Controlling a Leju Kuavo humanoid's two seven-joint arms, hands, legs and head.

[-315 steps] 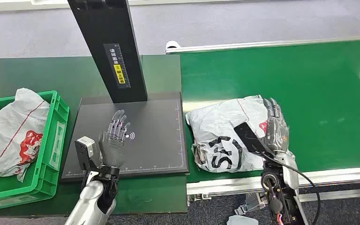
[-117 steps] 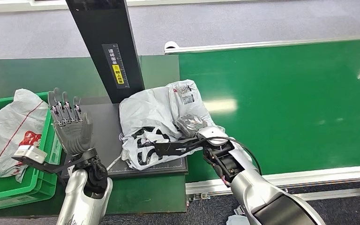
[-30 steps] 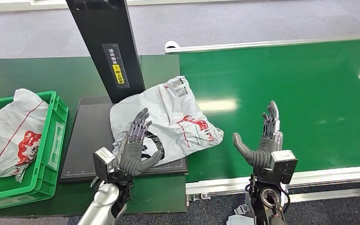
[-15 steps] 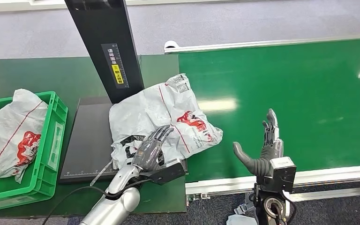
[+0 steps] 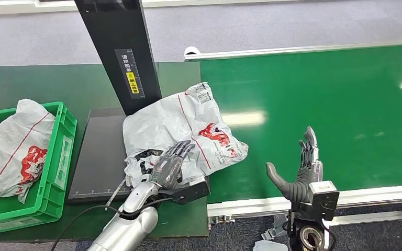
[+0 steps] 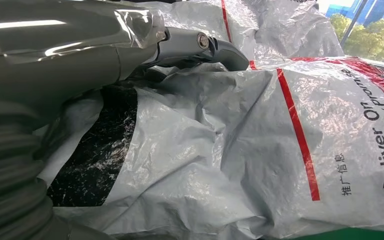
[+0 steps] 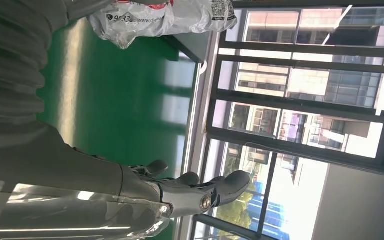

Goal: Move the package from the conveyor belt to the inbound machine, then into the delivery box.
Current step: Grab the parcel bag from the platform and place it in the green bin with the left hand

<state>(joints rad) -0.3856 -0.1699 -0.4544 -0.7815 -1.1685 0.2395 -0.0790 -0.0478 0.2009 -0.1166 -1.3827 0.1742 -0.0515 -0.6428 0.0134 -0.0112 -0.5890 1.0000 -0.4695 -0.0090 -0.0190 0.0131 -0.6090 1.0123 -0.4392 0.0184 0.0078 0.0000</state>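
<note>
The package (image 5: 188, 128), a crumpled grey plastic bag with red and black print, lies on the black inbound machine platform (image 5: 102, 157) against its post, its right end hanging over onto the green conveyor belt (image 5: 319, 94). My left hand (image 5: 170, 164) lies palm down on the package's near edge, fingers stretched out over the black print. In the left wrist view the thumb (image 6: 220, 47) lies along the package (image 6: 260, 150) without pinching it. My right hand (image 5: 302, 172) stands upright and open over the belt's near edge, apart from the package (image 7: 155, 17).
The machine's black post (image 5: 123, 52) rises just behind the package. A green crate (image 5: 57, 157) at the left holds another grey bag (image 5: 13, 149). The belt's white frame (image 5: 366, 196) runs along the near side.
Over the last second my left hand stayed almost still on the package's near edge. My right hand drew back slightly toward the belt's near edge. The package hardly moved.
</note>
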